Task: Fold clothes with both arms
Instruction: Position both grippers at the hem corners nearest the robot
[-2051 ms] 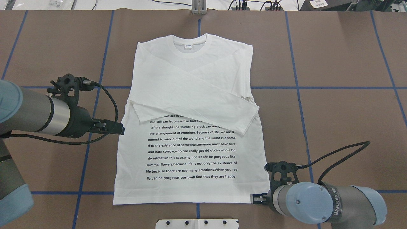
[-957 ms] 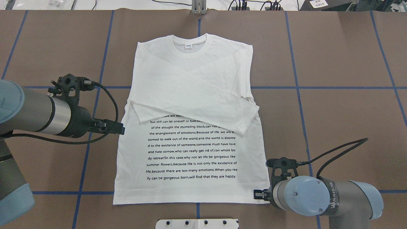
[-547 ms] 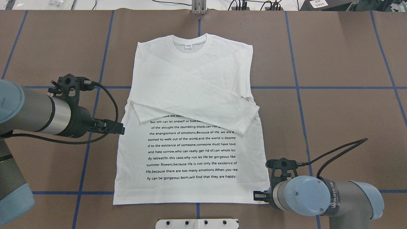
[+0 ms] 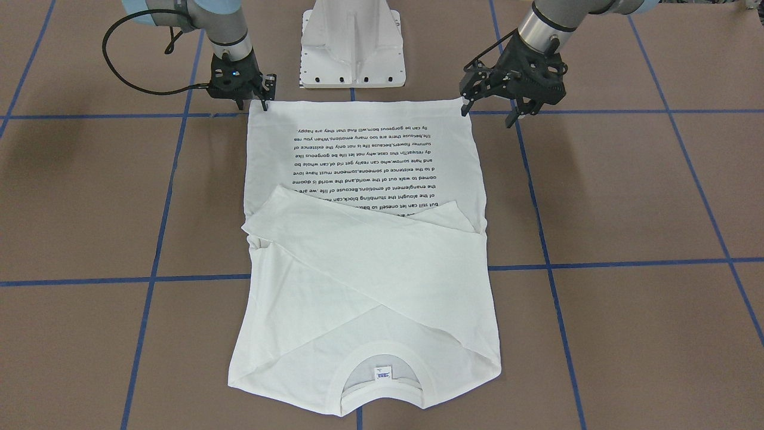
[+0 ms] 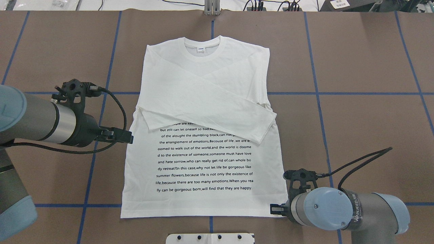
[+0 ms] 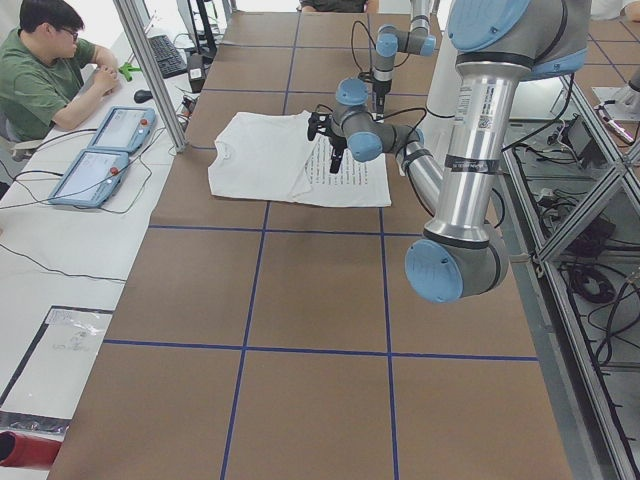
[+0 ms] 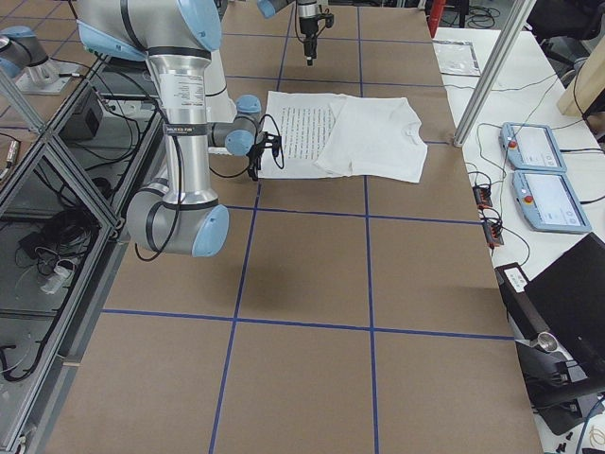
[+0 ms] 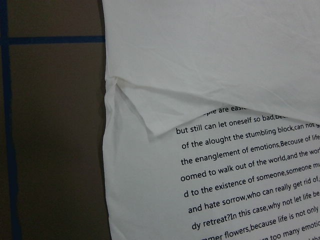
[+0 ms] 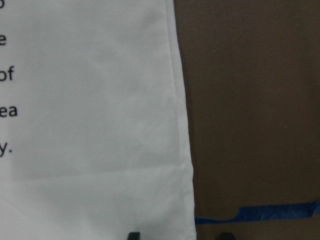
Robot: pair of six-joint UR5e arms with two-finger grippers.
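The white long-sleeved T-shirt (image 5: 203, 101) lies flat on the tabletop (image 5: 356, 61), collar away from the robot, black text facing up, both sleeves crossed over its chest. The left gripper (image 5: 128, 137) hangs by its side edge. The right gripper (image 4: 253, 105) sets parted jaws astride a hem corner.

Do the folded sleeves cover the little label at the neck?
No, the neck label shows plainly inside the collar, while the crossed sleeves lie below it on the T-shirt.

One white long-sleeved T-shirt (image 5: 203, 84) – two silver-grey tubular robot arms, left arm (image 5: 34, 118) and right arm (image 5: 366, 210) – one white pedestal base (image 4: 352, 42), one person in green (image 6: 40, 85), two blue-framed tablets (image 6: 122, 128).
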